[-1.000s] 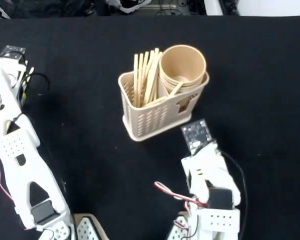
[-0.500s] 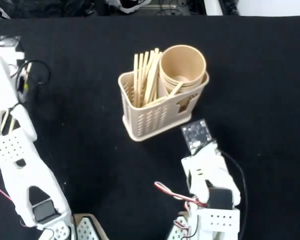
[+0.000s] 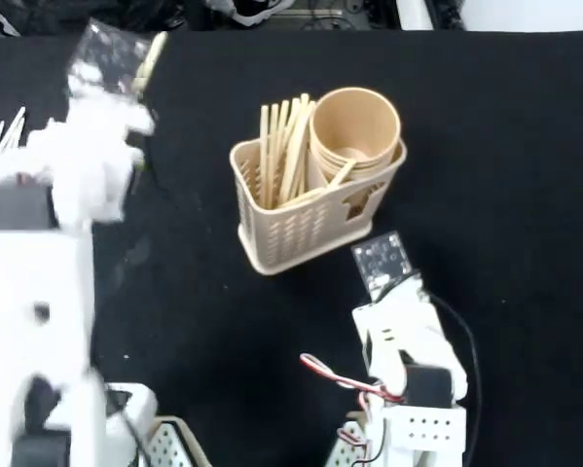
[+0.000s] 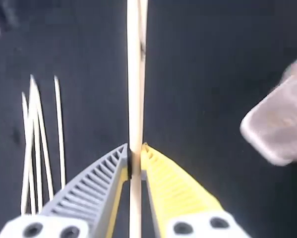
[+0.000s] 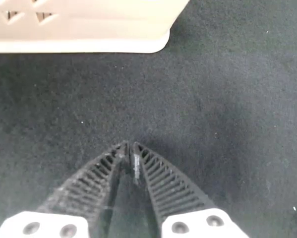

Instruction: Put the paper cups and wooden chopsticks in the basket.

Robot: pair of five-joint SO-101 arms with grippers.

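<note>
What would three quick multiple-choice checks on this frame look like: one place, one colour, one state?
1. Where are the paper cups?
A. Standing inside the basket
B. Lying outside it
C. In the air above it

2. What colour is the basket?
A. Green
B. Black
C. Beige

3. What state is the left gripper in?
A. Open and empty
B. Shut on a chopstick
C. Shut on a cup

Key:
1 A: the high view shows the stacked cups upright in one end of the basket, next to chopsticks.
2 C: its slotted walls are beige in the high view.
3 B: in the left wrist view the two fingers pinch the stick, which runs out past the tips.
</note>
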